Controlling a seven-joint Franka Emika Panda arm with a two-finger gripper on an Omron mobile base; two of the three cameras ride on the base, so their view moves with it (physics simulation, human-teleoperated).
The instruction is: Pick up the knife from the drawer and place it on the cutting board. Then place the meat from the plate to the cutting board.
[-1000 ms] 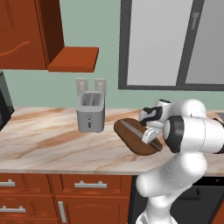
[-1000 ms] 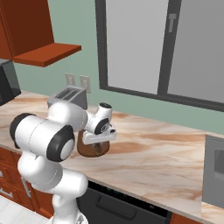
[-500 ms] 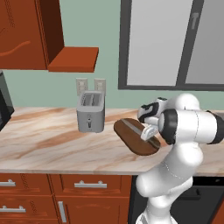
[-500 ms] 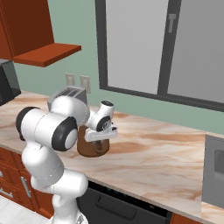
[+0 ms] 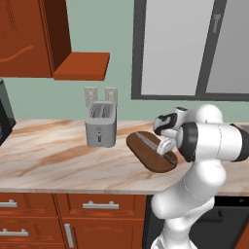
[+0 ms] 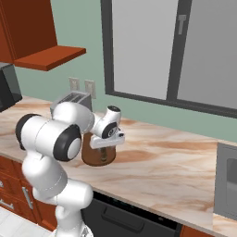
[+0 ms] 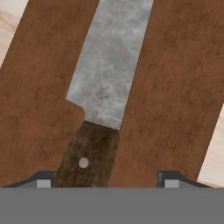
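Observation:
The knife (image 7: 107,83) lies flat on the dark brown cutting board (image 7: 175,87), blade pointing away from the hand and its dark handle (image 7: 87,159) nearest. My gripper (image 7: 107,183) hovers just over the handle, open, with its fingertips (image 7: 169,181) standing clear on either side. In the left base view the gripper (image 5: 168,146) sits low over the cutting board (image 5: 146,158), where the knife's grey blade (image 5: 147,141) shows. From the right the gripper (image 6: 107,146) covers the cutting board (image 6: 95,156). The plate and the meat are out of view.
A silver toaster (image 5: 99,125) stands on the marble counter (image 5: 53,155) left of the board, with wall sockets behind it. Shut drawer fronts with silver handles (image 5: 99,205) run under the counter. A dark appliance (image 5: 4,116) sits at the far left, a window behind.
The jaws have spread apart and let go of the knife, which now rests on the board. The arm has barely shifted.

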